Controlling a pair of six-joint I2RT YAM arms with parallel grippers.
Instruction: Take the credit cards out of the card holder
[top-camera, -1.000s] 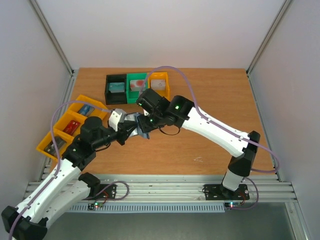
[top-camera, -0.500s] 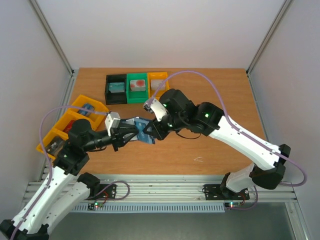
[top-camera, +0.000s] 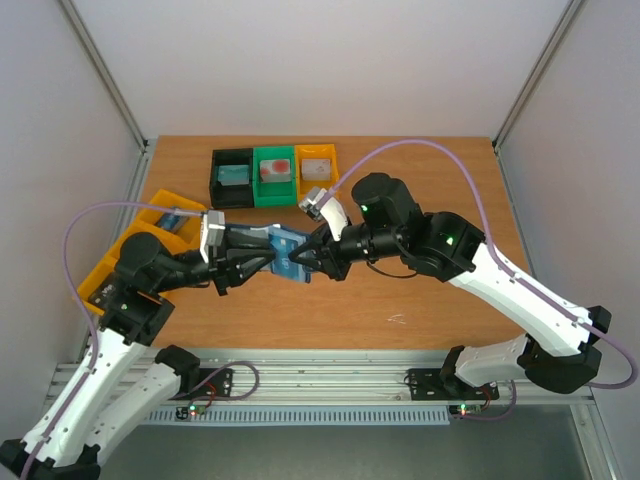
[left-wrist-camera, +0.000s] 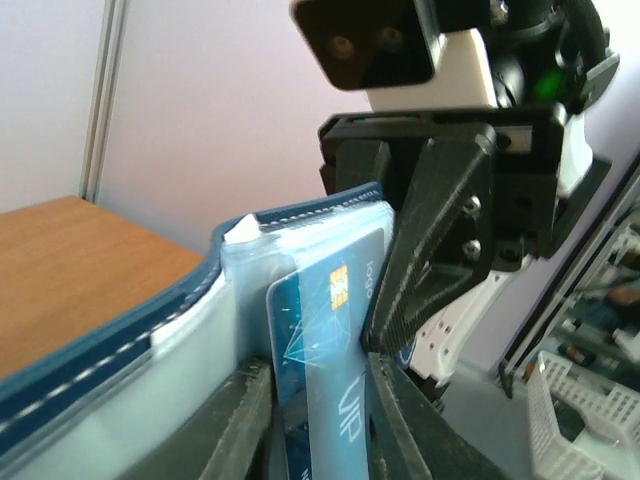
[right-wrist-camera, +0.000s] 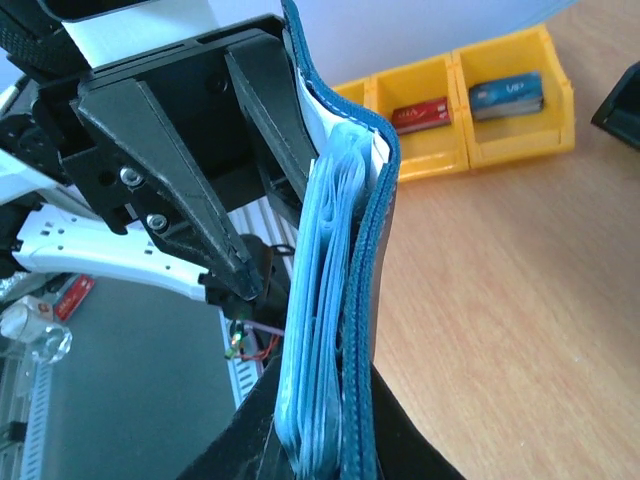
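The slate-blue card holder (top-camera: 287, 248) hangs above the table between my two grippers. My right gripper (top-camera: 312, 258) is shut on its right edge. In the right wrist view the pale pocket pages and blue cover (right-wrist-camera: 372, 250) rise from between its fingers (right-wrist-camera: 410, 440). My left gripper (top-camera: 266, 260) faces it from the left, jaws partly open. A blue credit card (left-wrist-camera: 325, 340) with a gold chip stands between the left fingers (left-wrist-camera: 240, 420), beside the holder's pale pages (left-wrist-camera: 150, 350). The right gripper's black finger (left-wrist-camera: 440, 240) sits just behind the card.
A black bin (top-camera: 232, 178), a green bin (top-camera: 274, 176) and an orange bin (top-camera: 317, 167) line the back of the table, each with a card. Yellow bins (top-camera: 160, 228) at the left hold a red card (right-wrist-camera: 420, 113) and a blue card (right-wrist-camera: 507, 95).
The left jaws have spread apart somewhat. Both grippers have risen, with the holder still held between them.
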